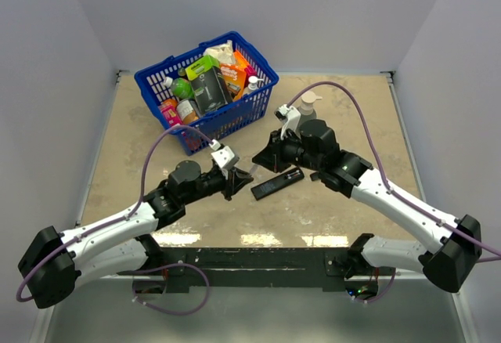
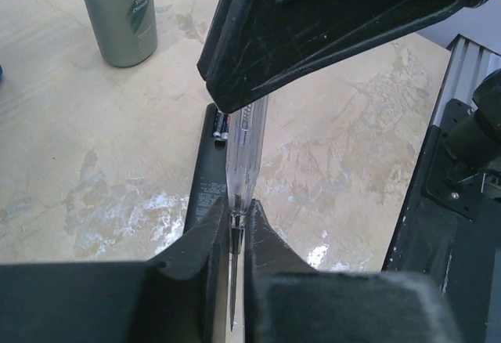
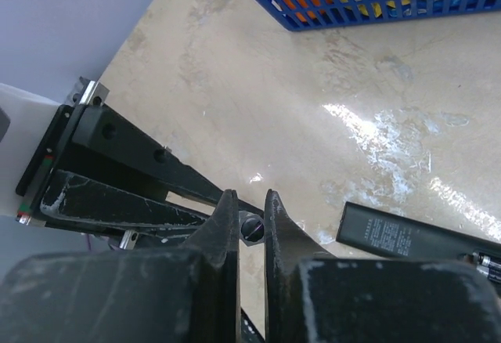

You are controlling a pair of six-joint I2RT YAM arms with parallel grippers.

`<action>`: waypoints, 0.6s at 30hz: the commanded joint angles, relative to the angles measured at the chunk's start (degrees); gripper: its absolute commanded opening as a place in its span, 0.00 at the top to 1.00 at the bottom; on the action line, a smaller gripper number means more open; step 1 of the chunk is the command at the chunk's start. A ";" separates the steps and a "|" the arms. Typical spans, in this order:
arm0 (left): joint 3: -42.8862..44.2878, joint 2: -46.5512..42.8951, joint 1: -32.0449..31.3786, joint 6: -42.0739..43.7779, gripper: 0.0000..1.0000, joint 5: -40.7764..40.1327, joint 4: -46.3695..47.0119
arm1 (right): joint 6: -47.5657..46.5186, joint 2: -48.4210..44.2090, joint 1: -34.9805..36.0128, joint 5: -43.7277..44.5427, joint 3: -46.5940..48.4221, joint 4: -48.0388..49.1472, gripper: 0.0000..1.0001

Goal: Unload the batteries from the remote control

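The black remote control [image 1: 278,182] lies on the table between the two grippers. In the left wrist view [image 2: 205,178] its slot end shows two small batteries [image 2: 221,126] still seated in it. The right wrist view shows the remote [image 3: 407,237] with a battery tip [image 3: 489,263] at the frame's right edge. My left gripper [image 2: 233,210] is shut on a clear-handled screwdriver [image 2: 244,147], at the joint of handle and metal shaft. My right gripper [image 3: 250,211] is shut on the screwdriver's slotted cap end [image 3: 251,229]. In the top view the left gripper [image 1: 235,177] and right gripper [image 1: 262,157] meet just left of the remote.
A blue basket [image 1: 258,104] full of groceries stands at the back left. A grey bottle [image 2: 121,14] stands behind the right arm [image 1: 307,108]. The black base rail [image 1: 258,261] runs along the table's near edge.
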 commanded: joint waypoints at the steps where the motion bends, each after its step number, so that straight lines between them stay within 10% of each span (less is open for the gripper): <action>1: 0.99 0.06 0.13 -2.09 0.73 0.45 3.36 | -0.36 -2.77 0.00 0.10 -1.42 3.55 1.00; 9: 5.30 2.08 0.04 -6.04 0.38 -3.59 -3.67 | -8.18 -8.04 0.00 18.00 -0.89 -3.83 1.00; 10: 6.17 2.87 0.13 -6.57 0.20 -4.03 -4.37 | -9.14 -8.49 0.00 20.90 -0.89 -4.27 1.00; 18: 11.36 10.51 5.48 -11.92 0.19 -3.44 -9.65 | -9.51 -6.56 -0.61 45.96 -3.79 -4.19 1.00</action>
